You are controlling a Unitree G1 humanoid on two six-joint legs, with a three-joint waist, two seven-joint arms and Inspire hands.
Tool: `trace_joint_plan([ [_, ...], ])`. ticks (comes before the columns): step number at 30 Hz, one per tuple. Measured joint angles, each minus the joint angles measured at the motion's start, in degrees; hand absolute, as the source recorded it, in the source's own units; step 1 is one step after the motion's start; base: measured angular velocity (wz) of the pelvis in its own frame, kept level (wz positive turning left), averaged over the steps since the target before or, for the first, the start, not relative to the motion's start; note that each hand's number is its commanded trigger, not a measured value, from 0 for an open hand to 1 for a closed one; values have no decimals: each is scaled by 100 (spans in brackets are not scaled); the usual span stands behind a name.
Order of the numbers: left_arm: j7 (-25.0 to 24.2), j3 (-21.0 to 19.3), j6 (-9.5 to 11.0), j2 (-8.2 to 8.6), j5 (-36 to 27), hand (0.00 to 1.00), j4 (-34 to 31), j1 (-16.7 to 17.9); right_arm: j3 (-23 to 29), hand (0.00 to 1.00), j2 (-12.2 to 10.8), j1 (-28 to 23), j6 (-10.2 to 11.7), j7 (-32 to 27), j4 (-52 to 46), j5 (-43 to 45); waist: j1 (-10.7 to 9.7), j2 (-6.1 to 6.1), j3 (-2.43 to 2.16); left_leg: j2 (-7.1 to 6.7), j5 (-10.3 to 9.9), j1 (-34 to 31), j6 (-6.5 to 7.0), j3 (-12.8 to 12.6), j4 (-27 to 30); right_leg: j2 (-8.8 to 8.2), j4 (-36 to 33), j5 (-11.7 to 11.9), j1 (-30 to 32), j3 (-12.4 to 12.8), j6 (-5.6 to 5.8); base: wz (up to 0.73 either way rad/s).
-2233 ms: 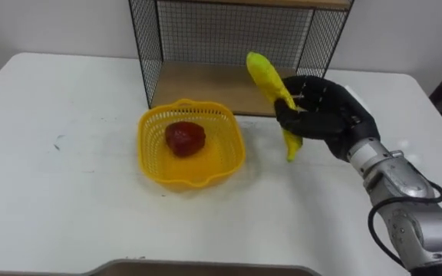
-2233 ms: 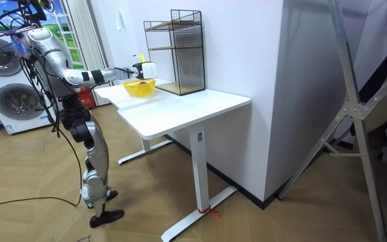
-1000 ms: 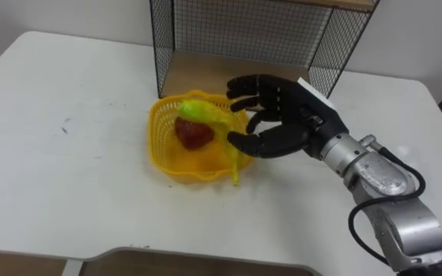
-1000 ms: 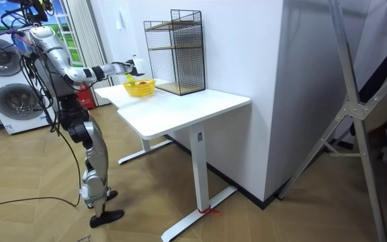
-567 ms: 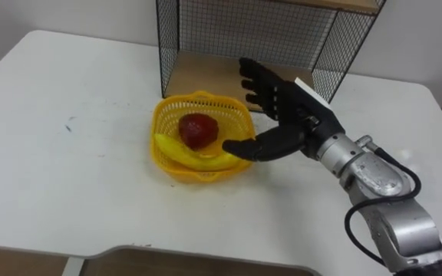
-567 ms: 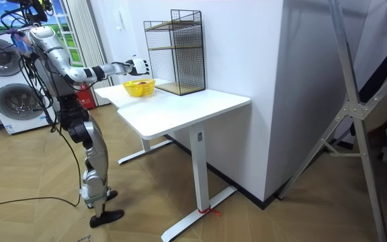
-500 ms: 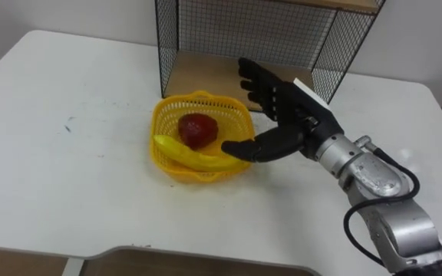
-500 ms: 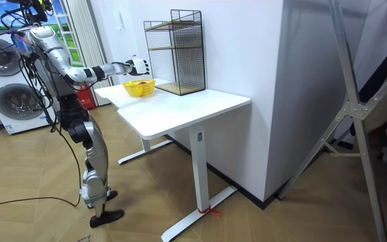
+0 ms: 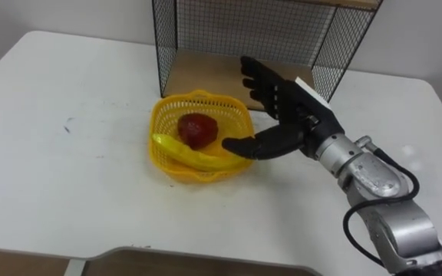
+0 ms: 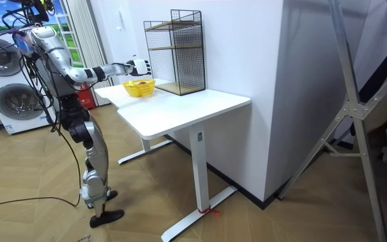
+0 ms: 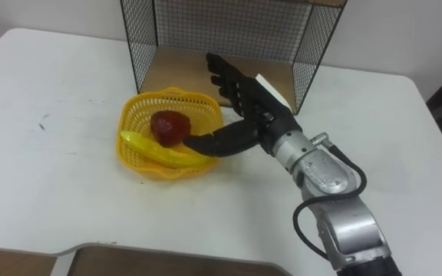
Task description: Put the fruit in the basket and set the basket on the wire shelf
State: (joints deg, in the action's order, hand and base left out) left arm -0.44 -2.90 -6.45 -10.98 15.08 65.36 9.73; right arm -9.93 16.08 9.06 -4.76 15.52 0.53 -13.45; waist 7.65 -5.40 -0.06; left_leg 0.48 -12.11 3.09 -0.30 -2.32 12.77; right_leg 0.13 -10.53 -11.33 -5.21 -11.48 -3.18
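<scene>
A yellow mesh basket stands on the white table just in front of the wire shelf. Inside it lie a red fruit and a yellow banana, the banana stretched across the near side. My right hand hovers open at the basket's right rim, fingers straight, thumb pointing over the rim toward the banana's end, holding nothing. In the room view I stand at the table's end, right arm stretched to the basket.
The wire shelf has a wooden floor board at table level, open toward me. White table has free room left of and in front of the basket. In the room view, washing machines stand behind me.
The banana was released from my right hand and dropped into the basket beside the red fruit. The hand opened fully and moved across to the basket's right rim.
</scene>
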Motion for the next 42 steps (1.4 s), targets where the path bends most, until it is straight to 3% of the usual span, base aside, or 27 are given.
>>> trace_joint_plan([
  [2, 107, -96, 23, 1, -228, 0, 85, 38, 51, 0, 0, -90, -1, -94, -17, -90, -20, 9, -6, -1, 0, 21, 0, 5, 0, -9, -7, 1, -15, -29, 2, 2],
  [5, 267, -323, 67, 29, -644, 0, 145, 238, 317, 0, -1, -284, 2, -314, -71, -400, -82, 132, -11, 1, -27, 57, 37, 5, 1, -12, -7, 2, -74, -39, 6, 0],
  [8, 483, -741, 80, 21, -1191, 0, 162, 420, 713, 0, 6, -478, 48, -657, -116, -589, -123, 274, -10, 7, -30, 65, 44, 3, -15, -17, -21, 10, -72, -25, 18, 0],
  [11, 823, -1295, 182, 54, -1624, 0, 152, 632, 1023, 0, 4, -864, 105, -924, -153, -664, -129, 353, -46, -9, -31, 65, 46, -1, -51, -17, -4, 9, -72, -8, 20, 0],
  [17, 1961, -2174, 192, 62, -2642, 0, -298, 629, 1434, 0, 1, -1204, 105, -1640, -153, -881, -284, 426, -25, -22, -23, 32, 52, 73, 13, -15, 19, 10, -83, -40, 20, 6],
  [18, 2274, -2289, 238, 61, -2768, 0, -541, 597, 1496, 0, 0, -1250, 105, -1757, -153, -885, -294, 461, -18, -24, -21, 50, 53, 95, -3, -12, 28, 10, -99, -27, 20, 0],
  [19, 2569, -2332, 257, 71, -2873, 0, -947, 596, 1555, 0, -3, -1330, 106, -1884, -183, -885, -292, 433, -41, -29, -21, 50, 53, 100, -6, -10, 44, 10, -94, -23, 21, 0],
  [23, 3328, -2436, 347, 72, -2902, 0, -2310, 583, 1701, 0, -16, -1630, 109, -2237, -189, -809, -278, 445, -36, -33, -21, 83, 53, 98, -21, -3, 80, 15, -85, -4, 28, -1],
  [28, 4443, -2616, 694, 77, -2875, 0, -4139, 538, 2137, 0, -19, -1949, 109, -2579, -187, -877, -291, 454, -40, -35, -21, 114, 55, 83, -112, -7, 86, 14, -90, 29, 34, -7],
  [30, 4765, -2614, 630, 81, -2547, 0, -4388, 536, 2256, 0, -25, -2003, 114, -2714, -186, -871, -303, 491, -27, -36, -21, 118, 55, 87, -121, -6, 84, 14, -90, 32, 35, 0],
  [34, 5140, -2626, 652, 140, -2221, 0, -5107, 580, 2469, 0, -43, -2301, 115, -2867, -189, -749, -272, 488, -20, -30, -22, 56, 53, 133, -98, 5, 85, 14, -48, 0, 34, 7],
  [42, 5205, -2619, 938, 107, -1667, 0, -6454, 503, 2501, 0, -42, -2309, 177, -2736, -211, -666, -298, 580, -24, -35, -22, 57, 53, 121, -54, 0, 75, 13, -50, 28, 34, 0],
])
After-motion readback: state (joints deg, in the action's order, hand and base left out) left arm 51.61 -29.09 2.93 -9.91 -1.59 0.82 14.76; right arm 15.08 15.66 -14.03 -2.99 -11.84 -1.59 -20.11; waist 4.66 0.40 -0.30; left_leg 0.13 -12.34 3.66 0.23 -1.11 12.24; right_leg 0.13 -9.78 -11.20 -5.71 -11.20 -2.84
